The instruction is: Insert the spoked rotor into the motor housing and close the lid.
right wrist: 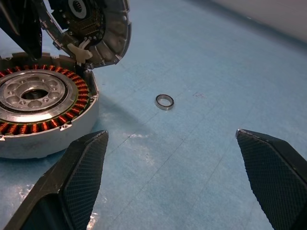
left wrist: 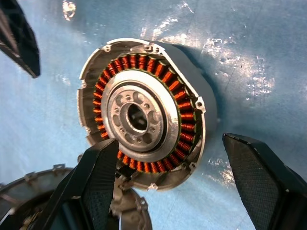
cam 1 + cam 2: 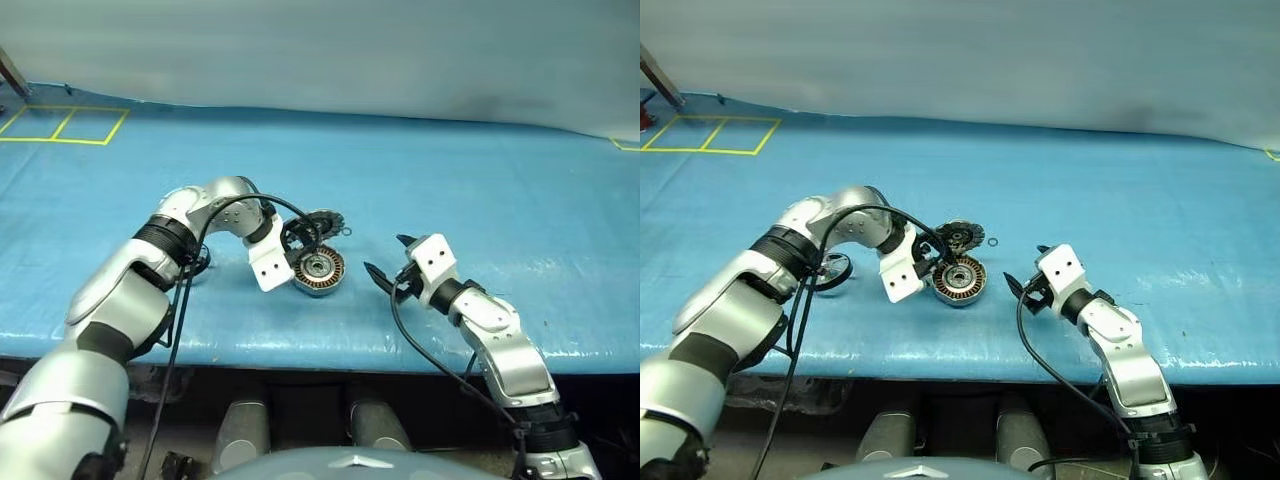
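**Plainly, the rotor lies at nine o'clock, beside the left arm**

Seen from the head, the rotor [image 3: 831,268] is found on the blue mat [image 3: 1120,200] at nine o'clock from the housing [image 3: 959,280], well apart from it and partly hidden by the left forearm. It appears to lie flat; being round, no long axis is offered. The left gripper [image 2: 168,143] is held just above the housing, its fingers spread wide and nothing pinched. The left arm is judged the nearer, though a swing back toward its own elbow is called for. The lid [image 3: 959,236] is stood open at twelve o'clock on the rim, so the cup is left free. A small ring [image 3: 993,241] lies at one o'clock. The right gripper [image 3: 388,256] is kept at three o'clock, spread and empty.
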{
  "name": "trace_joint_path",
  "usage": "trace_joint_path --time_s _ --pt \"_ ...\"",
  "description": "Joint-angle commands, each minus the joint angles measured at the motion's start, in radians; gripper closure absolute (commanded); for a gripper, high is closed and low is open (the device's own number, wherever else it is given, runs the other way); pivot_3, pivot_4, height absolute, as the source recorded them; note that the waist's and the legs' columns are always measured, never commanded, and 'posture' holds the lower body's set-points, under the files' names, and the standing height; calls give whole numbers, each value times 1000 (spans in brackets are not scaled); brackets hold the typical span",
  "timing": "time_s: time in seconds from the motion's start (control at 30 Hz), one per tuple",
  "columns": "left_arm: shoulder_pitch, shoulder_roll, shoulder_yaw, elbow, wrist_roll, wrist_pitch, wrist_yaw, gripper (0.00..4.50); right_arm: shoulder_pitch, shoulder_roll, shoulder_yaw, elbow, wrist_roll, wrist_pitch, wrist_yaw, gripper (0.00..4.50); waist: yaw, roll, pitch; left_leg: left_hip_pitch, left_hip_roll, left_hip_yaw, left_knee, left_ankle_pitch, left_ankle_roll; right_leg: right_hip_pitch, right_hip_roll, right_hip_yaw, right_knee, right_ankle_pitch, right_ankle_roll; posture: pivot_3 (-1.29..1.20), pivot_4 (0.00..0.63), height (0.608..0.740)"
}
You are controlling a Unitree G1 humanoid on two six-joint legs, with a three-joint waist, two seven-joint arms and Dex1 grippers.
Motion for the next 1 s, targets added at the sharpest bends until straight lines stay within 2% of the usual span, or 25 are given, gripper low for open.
trace_joint_path --time_s 0.03,0.17,0.27,0.37,0.47,0.7,1.0 --pt "69 63 73 -125 -158 122 -82 743 -22 8 -11 4 19 -31 10 0 -1 0 0 0 0 0 0 0 0 0 0 0 0 0 0 0 150 740" --pt "242 148 156 -338 -352 417 -188 743 -41 27 -8 42 17 -42 14 0 -12 0 0 1 1 0 -1 0 0 0 0 0 1 0 -1 0 150 740" --pt "372 177 236 -484 -450 604 -166 743 -53 34 -4 64 9 -45 12 0 -11 0 0 2 1 0 -1 0 0 1 0 0 1 -1 -1 0 150 740" --pt "471 158 321 -579 -515 728 -91 743 -62 42 -1 73 13 -41 14 0 -7 0 0 3 1 0 0 0 0 2 0 -1 2 -1 -1 0 150 740" --pt "585 81 420 -671 -621 852 28 743 -89 62 7 101 17 -38 14 0 -9 0 0 5 1 1 0 0 0 4 -1 -1 2 -1 -1 0 150 740" --pt "776 -57 553 -762 -719 963 203 743 -151 86 34 148 -4 0 7 0 -12 0 0 10 1 1 -2 0 0 6 -1 -1 2 -1 -2 0 150 740" --pt "861 -116 617 -770 -701 956 331 743 -267 90 51 245 -33 92 -14 0 -10 0 0 11 1 2 -3 0 0 6 -1 -1 1 -1 -3 0 150 740"
